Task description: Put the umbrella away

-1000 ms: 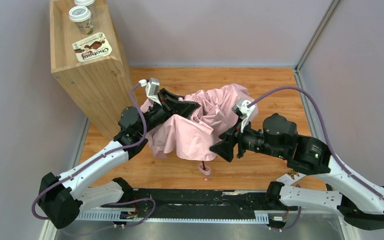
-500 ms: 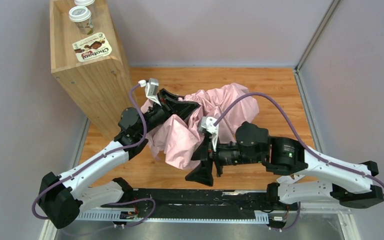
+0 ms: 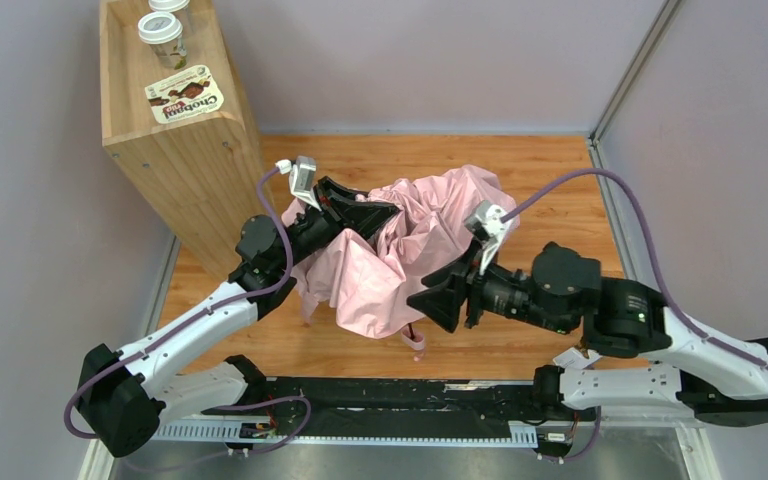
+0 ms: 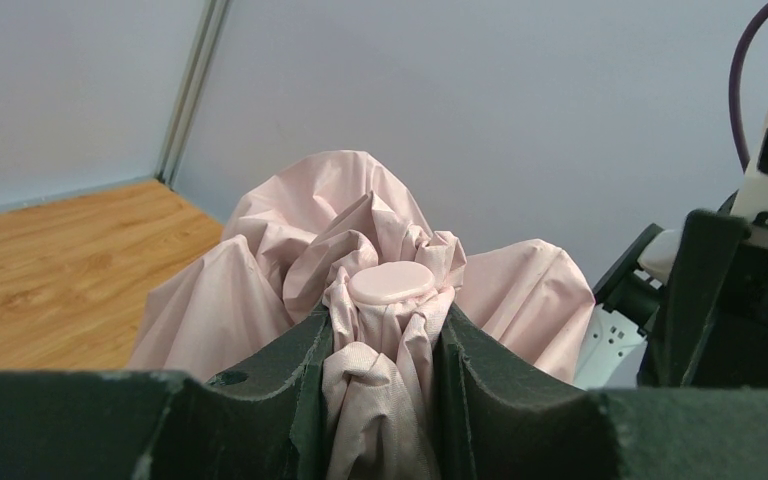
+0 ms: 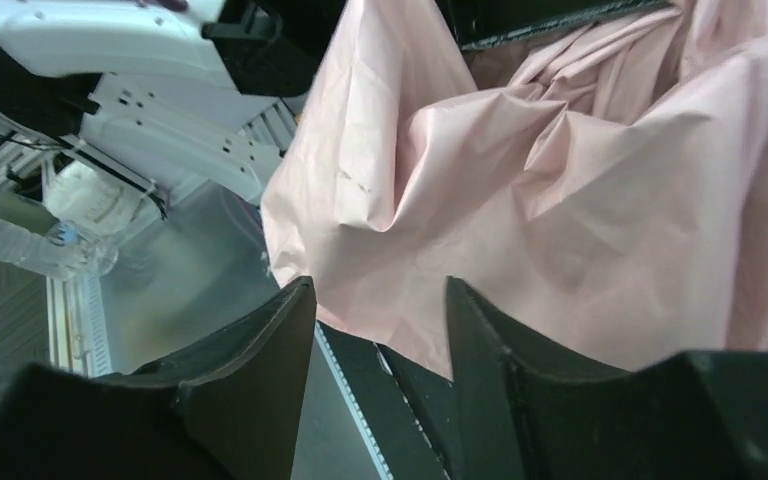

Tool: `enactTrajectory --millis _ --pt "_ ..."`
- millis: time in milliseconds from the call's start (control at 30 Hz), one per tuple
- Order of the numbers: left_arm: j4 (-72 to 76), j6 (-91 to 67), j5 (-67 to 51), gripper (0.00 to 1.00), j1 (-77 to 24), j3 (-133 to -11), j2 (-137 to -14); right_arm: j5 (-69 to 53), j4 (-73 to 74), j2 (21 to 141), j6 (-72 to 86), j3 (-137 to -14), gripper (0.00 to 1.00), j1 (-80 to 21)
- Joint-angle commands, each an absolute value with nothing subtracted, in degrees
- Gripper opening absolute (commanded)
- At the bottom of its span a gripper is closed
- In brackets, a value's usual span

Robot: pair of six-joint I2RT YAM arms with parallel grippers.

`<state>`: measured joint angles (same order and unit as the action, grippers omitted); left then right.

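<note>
left gripper (image 4: 380, 400): clamped on gathered top of umbrella (image 4: 260, 290)
right gripper (image 5: 375, 345): fingers apart, beside pink canopy edge, grasping nothing

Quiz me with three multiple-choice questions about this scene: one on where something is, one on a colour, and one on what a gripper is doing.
1. Where does the wooden cabinet stand?
A) at the far-left side of the table
B) at the far-right corner
C) between the arm bases

2. What colour is the fabric of the umbrella?
A) navy
B) pale pink
C) yellow

3. What is the left gripper doing?
A) hanging open above the table
B) holding a cup
C) shut on bunched umbrella fabric just under the round cap

Answers:
1 A: the top view shows it at the left, away from the bases.
2 B: every view shows pale pink cloth.
3 C: the left wrist view shows both jaws pressed into the gathered fabric.
</note>
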<state>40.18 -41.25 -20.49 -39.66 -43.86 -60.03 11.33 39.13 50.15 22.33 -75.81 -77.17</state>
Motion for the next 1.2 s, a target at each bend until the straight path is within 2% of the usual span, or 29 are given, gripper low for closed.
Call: enactTrajectory --millis 0,100,233,300,400,433,533,567,767,833,933,1033,1100,1167 --pt "44.39 -41.4 -20.04 0.0 -39.46 -45.61 -59.24 13.61 43.33 54.84 26.88 -76.38 0.59 -77.17" --pt "44.47 -41.05 -17.15 0.0 -39.46 -45.18 -58.8 19.58 45.87 53.1 36.43 -74.45 0.66 -77.17" --pt "47.1 -37.28 -10.29 0.0 -39.46 -43.25 -58.18 28.12 38.62 43.36 53.32 -62.88 0.9 -77.17" --pt "50.26 -35.87 -8.79 0.0 -39.46 -42.72 -58.71 29.09 32.72 38.52 58.86 -56.28 0.95 -76.3" --pt "54.3 -36.12 -8.78 0.0 -39.46 -42.98 -59.5 27.78 23.59 34.73 62.13 -50.55 0.95 -73.75" --pt "54.84 -36.47 -8.96 0.0 -39.46 -43.15 -59.85 27.51 20.77 33.67 63.18 -49.06 0.92 -73.04" --pt "57.12 -37.7 -9.4 0.0 -39.46 -43.07 -60.55 24.97 10.75 32.17 66.26 -45.01 0.76 -70.67" --pt "57.74 -38.4 -9.14 0.0 -39.46 -42.81 -60.73 23.92 9.16 32.52 67.31 -44.48 0.75 -69.88" --pt "61.08 -41.13 -8.88 0.0 -39.46 -42.36 -61.26 16.71 0.8 36.82 70.04 -42.72 0.77 -64.26" --pt "62.3 -42.18 -8.44 0.0 -39.46 -42.36 -61.52 13.47 -3.39 38.75 70.84 -41.76 0.75 -61.71" --pt "64.24 -43.42 -8.35 0.0 -39.64 -42.54 -62.4 10.29 -11.31 41.83 73.99 -39.21 0.67 -59.07" --pt "65.13 -43.07 -7.74 0.0 -40.16 -43.33 -63.89 7.39 -21.16 44.64 74.01 -38.41 0.47 -58.71" --pt "65.3 -42.28 -6.69 0.0 -40.25 -43.24 -64.68 3.8 -25.29 45.35 71.3 -40.24 0.42 -58.71" --pt "66.26 -41.49 -4.32 0.0 -40.25 -42.28 -65.56 -2.77 -33.34 45.7 69.0 -41.05 0.23 -58.71"
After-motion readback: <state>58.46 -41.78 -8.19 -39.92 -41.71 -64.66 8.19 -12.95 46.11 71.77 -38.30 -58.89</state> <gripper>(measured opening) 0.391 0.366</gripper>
